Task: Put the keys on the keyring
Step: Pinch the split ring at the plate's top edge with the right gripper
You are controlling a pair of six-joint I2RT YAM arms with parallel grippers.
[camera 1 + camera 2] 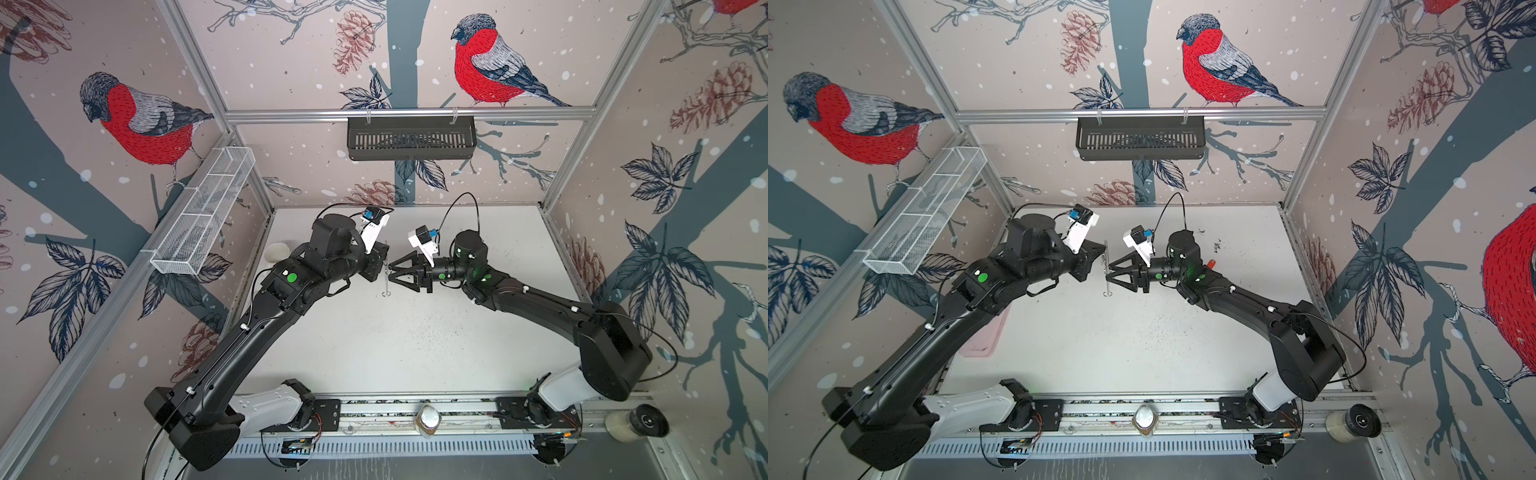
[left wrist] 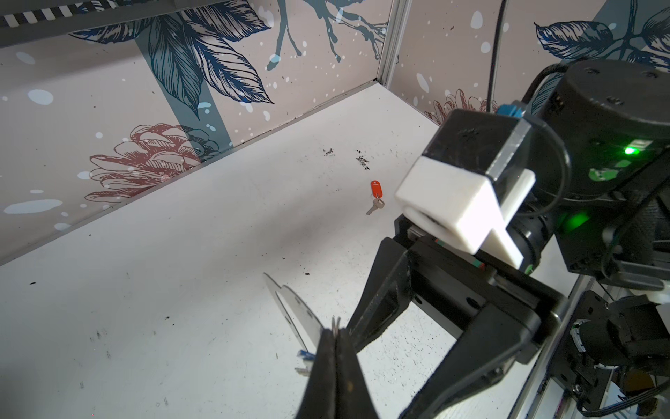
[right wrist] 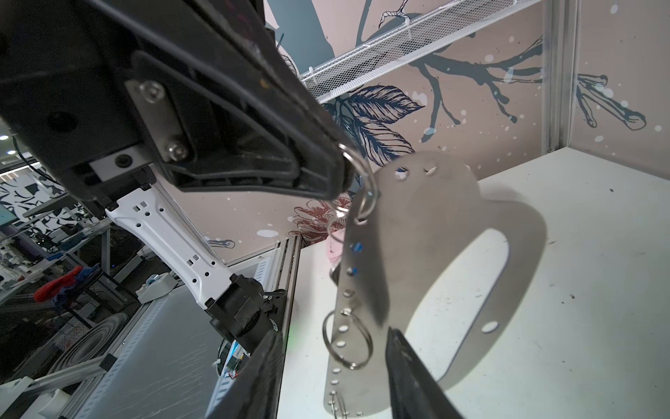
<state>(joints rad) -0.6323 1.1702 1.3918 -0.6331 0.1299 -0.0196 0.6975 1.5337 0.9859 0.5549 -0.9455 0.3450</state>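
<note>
The keyring (image 3: 417, 225) is a flat grey metal plate with a long slot and silver loops along one edge. It hangs above the table, edge-on in both top views (image 1: 386, 287). My left gripper (image 2: 335, 328) is shut on one silver loop (image 3: 357, 170) at the plate's upper edge. My right gripper (image 3: 337, 366) is open, its fingers (image 3: 406, 362) straddling the plate's lower edge and another loop (image 3: 348, 339) without touching them. One silver key with a red tag (image 2: 377, 190) lies on the table beyond, also seen in a top view (image 1: 1212, 263). A blue tag (image 2: 304, 354) shows behind the plate.
A black slotted basket (image 1: 411, 137) hangs on the back rail and a white wire basket (image 1: 203, 212) on the left wall. A pink tray (image 1: 984, 336) lies under the left arm. Dark crumbs (image 2: 362, 161) dot the white table. A jar (image 1: 428, 419) stands on the front rail.
</note>
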